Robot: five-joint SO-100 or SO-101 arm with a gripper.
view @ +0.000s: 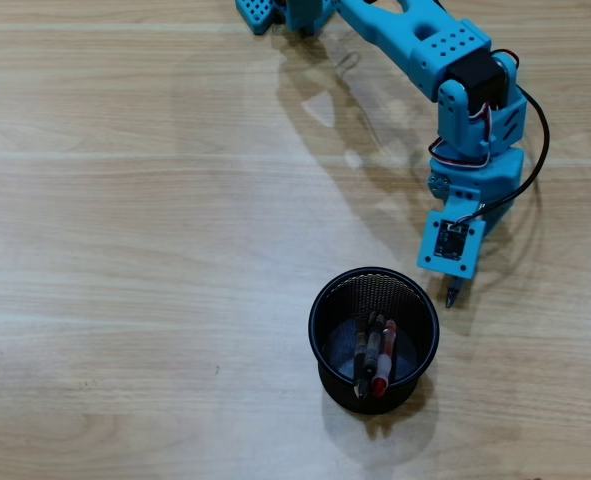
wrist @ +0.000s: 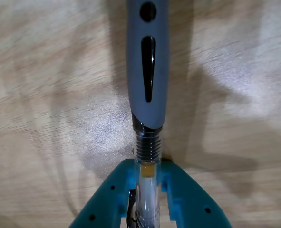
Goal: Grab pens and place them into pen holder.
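The worktop [view: 125, 250] fills the overhead view, pale wood and bare on the left. The arm [view: 445, 60] reaches down from the top edge toward the right of centre. The holder [view: 320, 350], a black mesh cup, sits in the lower middle of the frame, and three pens [view: 375, 358] lie inside it, leaning together toward its lower wall; one is red.

The hand [view: 456, 292] hangs just beyond the holder's upper right rim, over bare wood and not over the opening. In the wrist view it is clenched on the fourth pen [wrist: 148, 90], the clear barrel pinched between the two blue fingers [wrist: 114, 199] at the bottom of the frame, the grey sleeve running straight up the picture away from them. In the overhead view only the pen's dark end shows under the hand.

So the holder's mouth lies down and left of the hand in the overhead view. I judge the coming move to be a short carry that way, until the pen clears the rim and stands over the opening.
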